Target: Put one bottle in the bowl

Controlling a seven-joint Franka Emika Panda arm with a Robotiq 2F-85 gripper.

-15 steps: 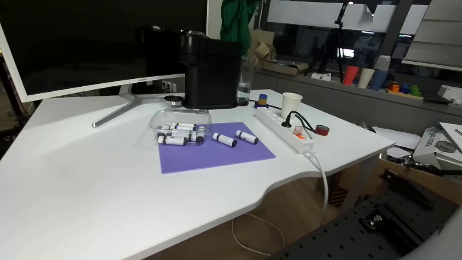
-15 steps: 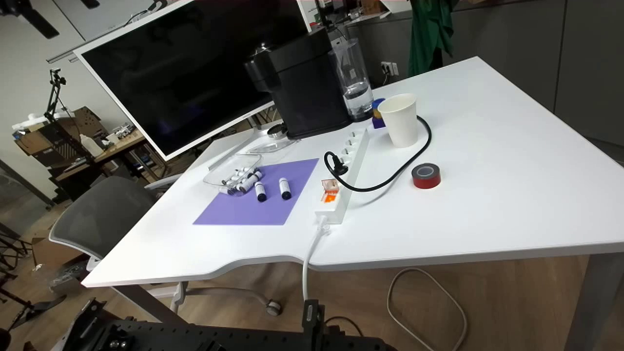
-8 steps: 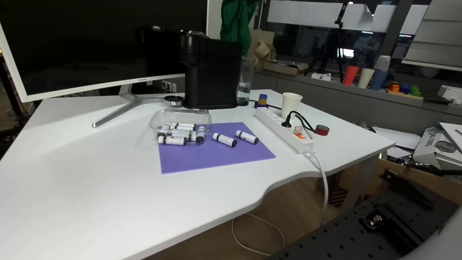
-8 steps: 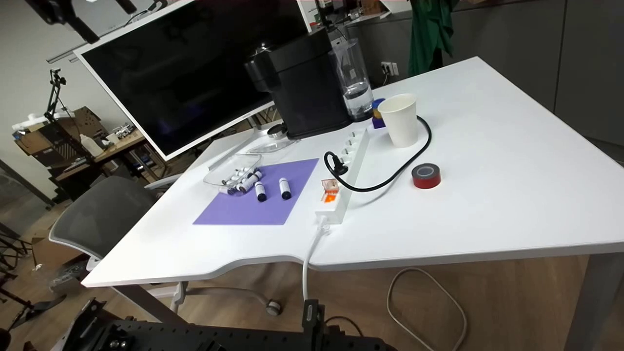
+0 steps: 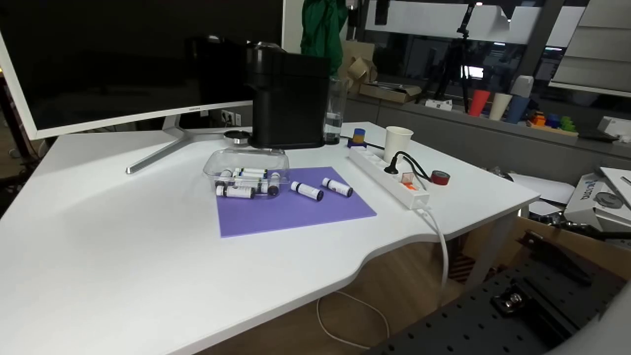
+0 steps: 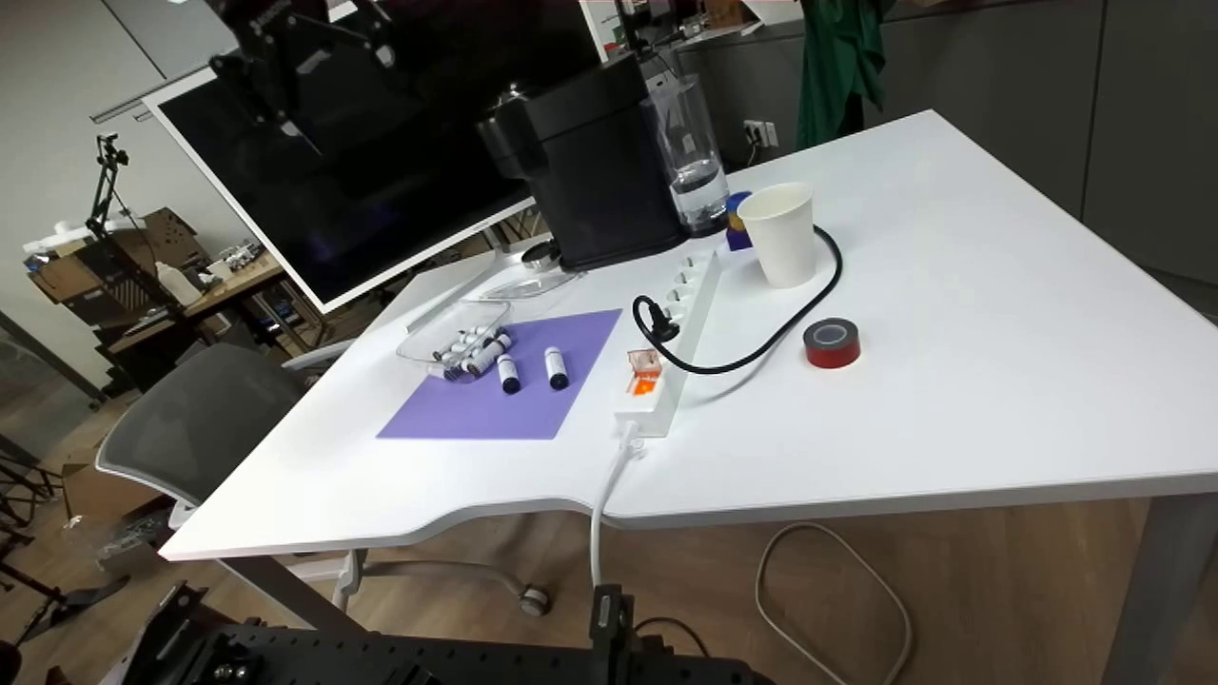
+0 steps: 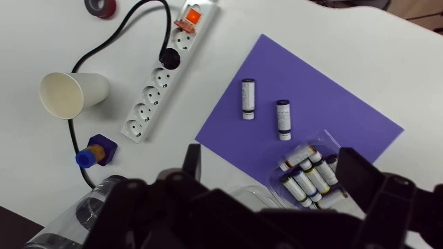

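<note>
Hovering above the white table (image 7: pixel 346 41), the Robotiq gripper (image 7: pixel 269 154) has its fingers (image 7: pixel 356 176) spread apart. One small white bottle (image 7: pixel 248 97) and a second such bottle (image 7: pixel 283 119) lie on the purple mat (image 7: pixel 322 100), near each other; similar bottles (image 7: pixel 306 184) lie inside the clear plastic container (image 6: pixel 423 344).

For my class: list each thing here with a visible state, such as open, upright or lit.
Hand: open
Two loose bottles: lying, capped
Tub: open, several bottles inside
Screen: dark
Coffee machine: upright, power unclear
Clear tank: partly filled
Paper cup: upright, lidless
Power-strip switch: glowing orange
Plug: pushed in
Tape roll: lying flat
Purple mat: lying flat
</note>
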